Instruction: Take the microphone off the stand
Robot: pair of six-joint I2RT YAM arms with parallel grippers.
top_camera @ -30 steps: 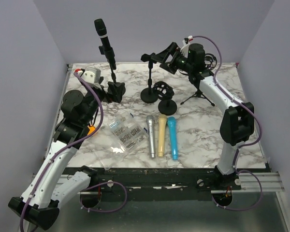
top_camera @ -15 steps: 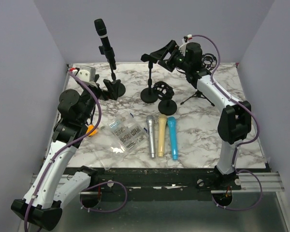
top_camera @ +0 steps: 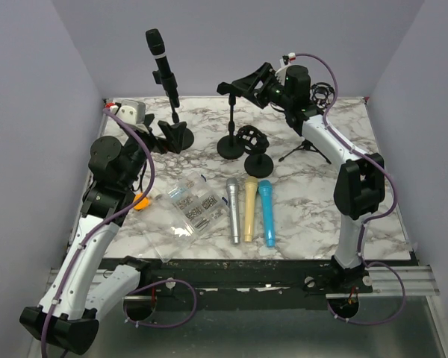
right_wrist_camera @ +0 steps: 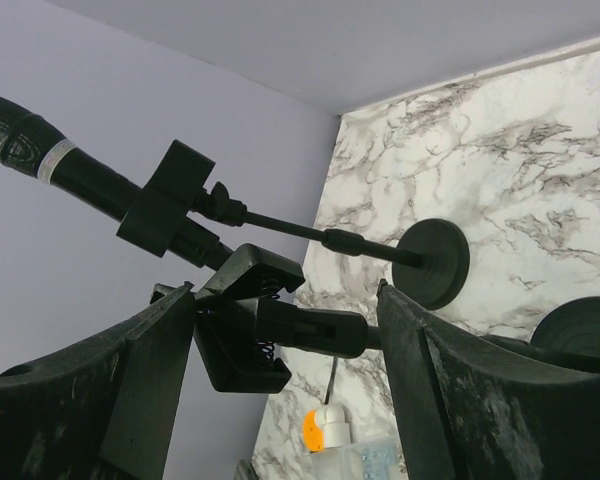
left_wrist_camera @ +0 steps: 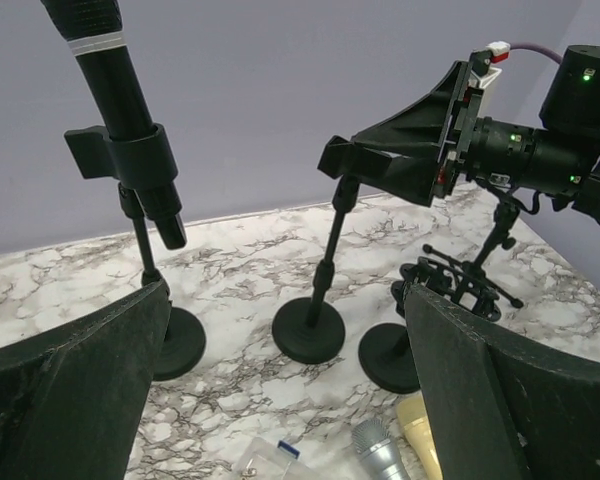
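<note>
Clear packet (top_camera: 188, 210) beside silver microphone (top_camera: 232, 212)

Left arm (top_camera: 104, 186) and right arm (top_camera: 325, 139) reach forward, jaws parted.

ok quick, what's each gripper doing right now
left gripper: open, holding nothing
right gripper: open, jaws either side of the black spring clip, not clamped on it
</note>
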